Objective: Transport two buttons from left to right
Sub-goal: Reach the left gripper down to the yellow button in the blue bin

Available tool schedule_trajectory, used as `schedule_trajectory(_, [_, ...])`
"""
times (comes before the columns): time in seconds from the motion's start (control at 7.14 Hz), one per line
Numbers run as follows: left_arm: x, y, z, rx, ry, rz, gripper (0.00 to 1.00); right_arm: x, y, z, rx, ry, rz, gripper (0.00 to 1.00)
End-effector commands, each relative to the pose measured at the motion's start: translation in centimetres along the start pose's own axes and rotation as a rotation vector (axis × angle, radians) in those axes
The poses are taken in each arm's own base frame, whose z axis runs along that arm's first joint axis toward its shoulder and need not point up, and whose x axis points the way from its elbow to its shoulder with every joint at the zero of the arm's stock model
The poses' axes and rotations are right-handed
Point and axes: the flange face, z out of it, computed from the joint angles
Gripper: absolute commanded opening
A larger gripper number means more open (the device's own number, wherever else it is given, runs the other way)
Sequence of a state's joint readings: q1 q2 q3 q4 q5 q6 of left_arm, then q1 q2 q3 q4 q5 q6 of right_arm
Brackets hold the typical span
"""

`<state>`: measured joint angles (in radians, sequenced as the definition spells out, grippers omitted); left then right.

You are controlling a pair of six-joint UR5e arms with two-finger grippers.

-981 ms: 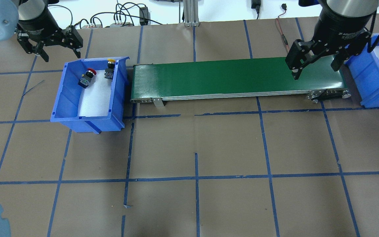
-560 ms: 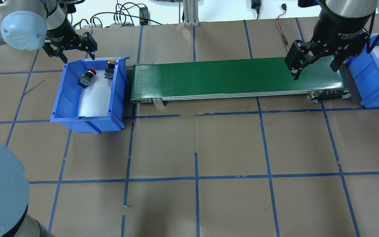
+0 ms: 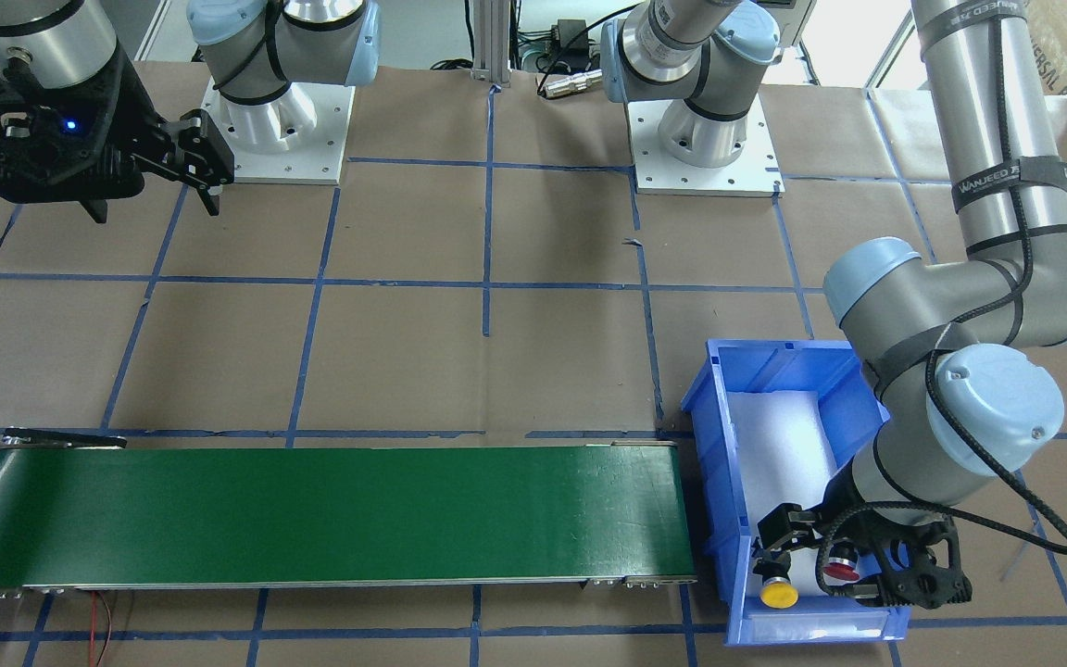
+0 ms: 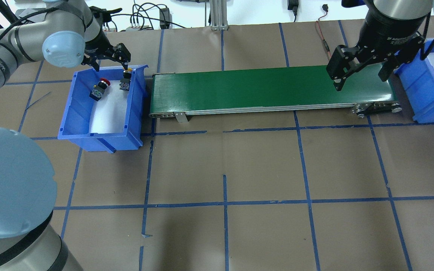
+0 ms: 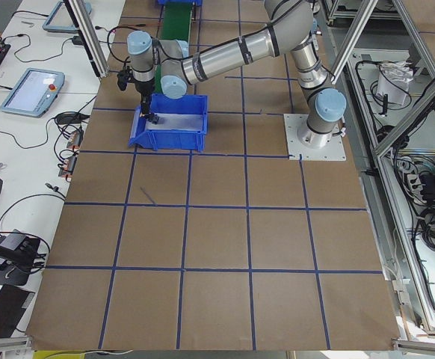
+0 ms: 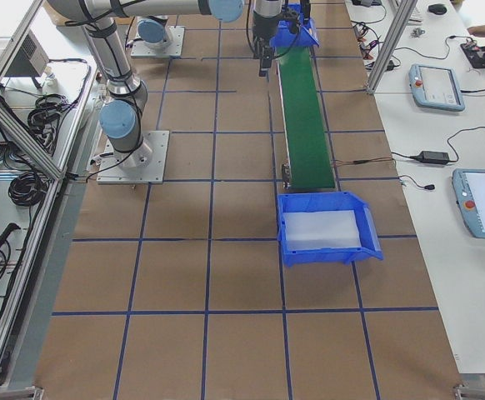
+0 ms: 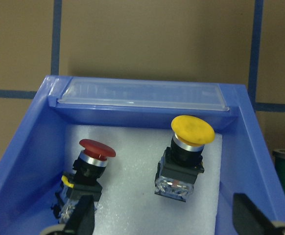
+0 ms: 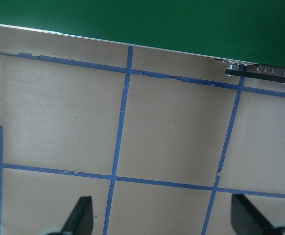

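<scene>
Papered table: left tool, jaws apart, now over bin above buttons; right tool unmoved, agape.

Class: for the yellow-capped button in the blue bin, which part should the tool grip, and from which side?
Grip the yellow-capped button by its blocky body, below the cap: its flat sides suit a pinch, while the round cap would likely slip. Come from above with the open left tool, since the walls of the blue bin block a sideways approach.
</scene>
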<state>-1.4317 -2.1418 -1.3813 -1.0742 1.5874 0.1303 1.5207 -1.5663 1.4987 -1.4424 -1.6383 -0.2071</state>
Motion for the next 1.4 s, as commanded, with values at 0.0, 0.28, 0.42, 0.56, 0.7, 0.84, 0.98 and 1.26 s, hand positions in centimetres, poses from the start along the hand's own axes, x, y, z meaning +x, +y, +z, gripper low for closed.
schedule_trajectory(0.0, [-0.1,-0.6,1.4,0.019,-0.003,0.030,1.00,0.0,0.0,0.1,-0.004,-0.001,-0.001,1.00])
schedule_trajectory(0.28, [-0.1,-1.2,2.2,0.032,0.000,0.028,0.99,0.0,0.1,0.0,-0.001,0.000,-0.001,1.00])
schedule_trajectory(0.42, [-0.1,-1.5,2.3,0.037,0.025,0.021,0.90,0.0,0.1,0.0,-0.004,-0.001,0.000,1.00])
schedule_trajectory(0.56, [0.0,-1.5,2.3,0.038,0.027,0.007,0.88,0.0,0.1,0.0,-0.002,0.000,0.000,1.00])
schedule_trajectory(0.7, [0.1,-1.5,2.6,0.036,0.036,0.006,0.88,-0.1,0.2,0.0,-0.002,0.000,-0.001,1.00])
schedule_trajectory(0.84, [0.2,-1.7,3.7,0.027,0.073,0.003,0.87,-0.1,0.2,0.0,-0.002,0.000,-0.003,1.00])
schedule_trajectory(0.98, [0.2,-2.0,3.7,0.032,0.074,0.003,0.85,-0.1,0.2,0.0,-0.002,0.000,-0.003,1.00])
schedule_trajectory(1.26, [0.2,-2.3,4.3,0.029,0.074,0.005,0.82,-0.1,0.2,-0.1,0.000,0.000,-0.003,1.00])
